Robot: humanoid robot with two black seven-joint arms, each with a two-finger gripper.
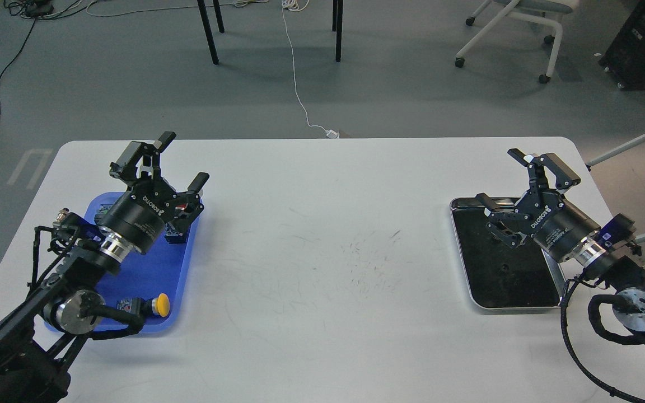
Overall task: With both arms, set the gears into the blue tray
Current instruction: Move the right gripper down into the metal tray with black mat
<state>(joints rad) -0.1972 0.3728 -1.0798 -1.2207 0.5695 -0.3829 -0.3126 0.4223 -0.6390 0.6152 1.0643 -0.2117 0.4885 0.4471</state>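
The blue tray (pixel 152 274) lies at the table's left. My left gripper (pixel 183 158) hangs open above its far end, fingers spread wide with nothing between them. My right gripper (pixel 499 175) stands open over the far right corner of the silver-rimmed metal tray (pixel 515 307), also holding nothing. On that tray's dark inside I make out one tiny dark round shape, faintly, that looks like a gear (pixel 504 267). No gear shows on the blue tray; my left arm hides part of it.
A yellow-capped push-button (pixel 159 305) lies at the blue tray's near end. More switches (pixel 177 232) sit partly hidden under my left wrist. Beyond the table's far edge are chair legs (pixel 209 33), a white cable (pixel 299 95) and an office chair (pixel 515 33).
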